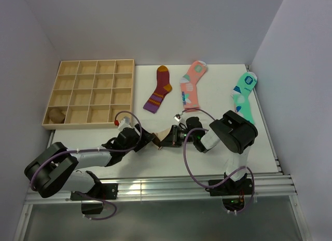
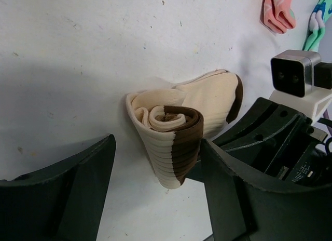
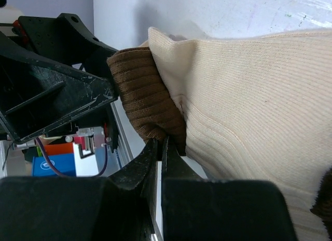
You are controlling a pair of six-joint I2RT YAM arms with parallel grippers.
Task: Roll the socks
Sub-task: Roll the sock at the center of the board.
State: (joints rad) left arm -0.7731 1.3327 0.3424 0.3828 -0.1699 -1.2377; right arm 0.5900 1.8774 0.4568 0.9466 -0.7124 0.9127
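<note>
A beige sock [image 2: 161, 147] with a dark brown band lies partly rolled on the white table, its coil end facing the left wrist camera. My left gripper [image 2: 158, 199] is open, its fingers [image 2: 78, 194] standing either side of the roll without squeezing it. My right gripper [image 3: 162, 143] is shut, pinching the brown band [image 3: 148, 103] of the beige sock [image 3: 249, 95] at its edge. From above, both grippers meet over the sock [image 1: 163, 134] near the table's front. A brown lump [image 1: 56, 115], seemingly a rolled sock, sits in the tray's near-left compartment.
A wooden compartment tray [image 1: 93, 95] stands at the back left. A maroon striped sock [image 1: 158, 89], a pink patterned sock [image 1: 192, 85] and a mint-green sock [image 1: 245, 93] lie flat along the back. The right arm's camera housing [image 2: 293, 72] is close beside the roll.
</note>
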